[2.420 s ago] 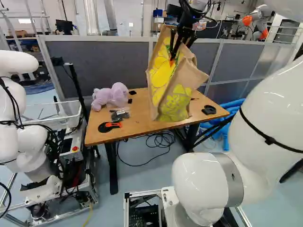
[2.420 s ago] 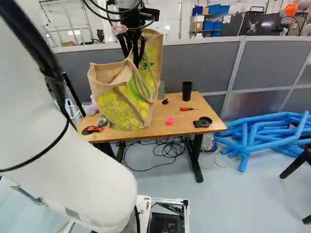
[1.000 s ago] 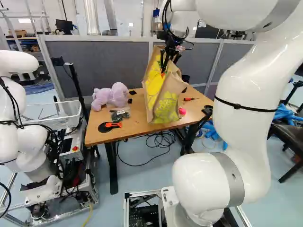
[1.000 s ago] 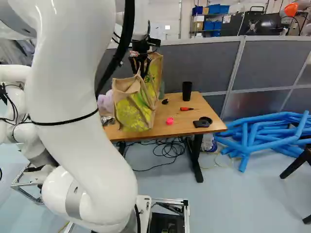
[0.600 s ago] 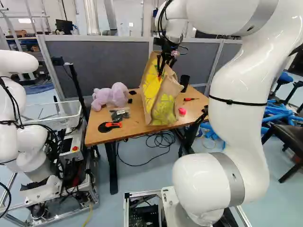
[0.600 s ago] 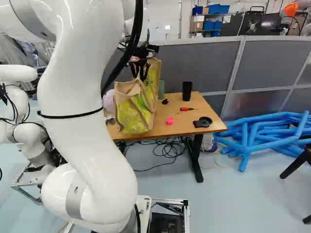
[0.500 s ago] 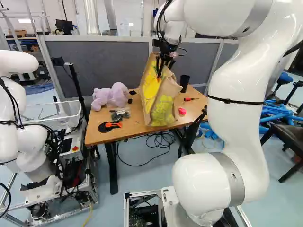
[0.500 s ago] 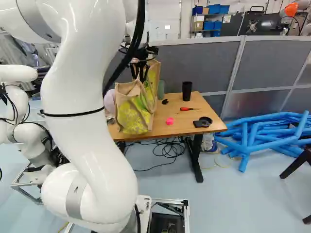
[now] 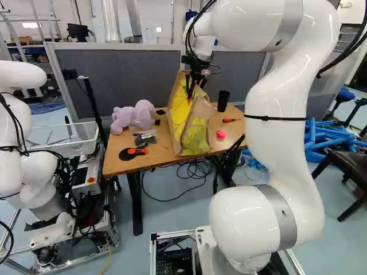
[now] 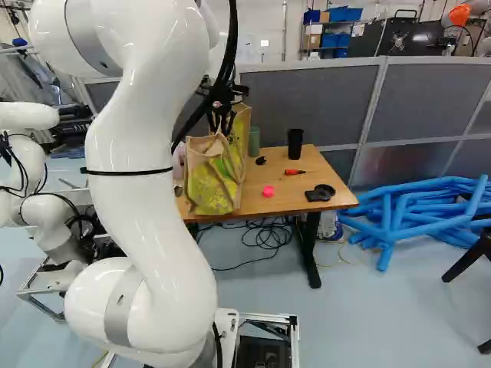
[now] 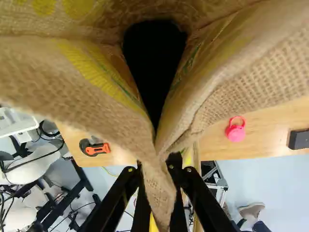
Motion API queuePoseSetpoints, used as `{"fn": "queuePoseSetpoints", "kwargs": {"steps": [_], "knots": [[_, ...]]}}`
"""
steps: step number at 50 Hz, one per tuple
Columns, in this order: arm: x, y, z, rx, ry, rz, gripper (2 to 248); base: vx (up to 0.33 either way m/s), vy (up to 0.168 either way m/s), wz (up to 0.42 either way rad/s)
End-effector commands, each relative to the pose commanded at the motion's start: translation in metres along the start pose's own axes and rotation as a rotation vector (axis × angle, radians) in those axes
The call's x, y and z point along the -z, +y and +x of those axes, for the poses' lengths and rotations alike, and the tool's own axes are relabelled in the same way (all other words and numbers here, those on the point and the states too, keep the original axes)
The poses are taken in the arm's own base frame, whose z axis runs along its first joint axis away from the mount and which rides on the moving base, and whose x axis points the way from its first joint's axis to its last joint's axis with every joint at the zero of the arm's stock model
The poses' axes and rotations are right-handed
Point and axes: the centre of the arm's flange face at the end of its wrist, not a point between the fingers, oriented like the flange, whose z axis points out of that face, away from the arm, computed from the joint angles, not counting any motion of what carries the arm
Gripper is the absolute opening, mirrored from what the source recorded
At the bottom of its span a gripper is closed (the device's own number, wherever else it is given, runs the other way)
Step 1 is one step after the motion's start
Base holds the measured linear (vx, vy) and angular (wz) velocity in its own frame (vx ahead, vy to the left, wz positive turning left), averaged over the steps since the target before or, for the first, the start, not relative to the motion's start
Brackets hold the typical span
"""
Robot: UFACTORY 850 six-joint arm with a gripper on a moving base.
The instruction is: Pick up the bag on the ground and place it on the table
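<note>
- I see the big white arm (image 9: 281, 149), it rises from the base and bends over toward the table (image 10: 295, 198).
- This table is of wood colour, with dark legs.
- The bag (image 9: 195, 136), brown with yellow pattern, is upright over the table, its bottom at the front edge. Whether the table carries all its weight, I cannot tell.
- A purple plush toy (image 9: 133, 116) lies on the table, to the left of the bag in the left base view.
- The black gripper (image 9: 190, 94) pinches a fold of the bag's upper cloth between its two fingers.
- A black cup (image 10: 294, 144) stands upright toward the back of the table.
- The orange-and-black tool (image 9: 133, 153) lies near the front edge.
- The red-handled tool (image 10: 294, 172) lies in front of the cup.
- Smallest is the pink thing (image 10: 268, 191), between bag and black holder (image 10: 320, 193).
</note>
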Motion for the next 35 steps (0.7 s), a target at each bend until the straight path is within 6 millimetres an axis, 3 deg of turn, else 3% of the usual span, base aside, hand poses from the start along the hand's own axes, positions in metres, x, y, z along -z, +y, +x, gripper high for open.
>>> {"fn": "queuePoseSetpoints", "kwargs": {"steps": [17, 18, 22, 23, 27, 28, 32, 33, 35], "knots": [[-0.0024, 0.0002, 0.0027, 0.0, -0.002, 0.0, 35, 0.0, 0.0, 0.0], [-0.0024, 0.0002, 0.0027, 0.0, -0.002, 0.0, 63, 0.0, 0.0, 0.0], [-0.0024, 0.0002, 0.0027, 0.0, -0.002, 0.0, 63, 0.0, 0.0, 0.0], [-0.0024, 0.0002, 0.0027, 0.0, -0.002, 0.0, 97, 0.0, 0.0, 0.0], [-0.0024, 0.0002, 0.0027, 0.0, -0.002, 0.0, 97, 0.0, 0.0, 0.0], [-0.0024, 0.0002, 0.0027, 0.0, -0.002, 0.0, 131, 0.0, 0.0, 0.0], [-0.0024, 0.0002, 0.0027, 0.0, -0.002, 0.0, 131, 0.0, 0.0, 0.0], [-0.0024, 0.0002, 0.0027, 0.0, -0.002, 0.0, 167, 0.0, 0.0, 0.0], [-0.0024, 0.0002, 0.0027, 0.0, -0.002, 0.0, 167, 0.0, 0.0, 0.0]]}}
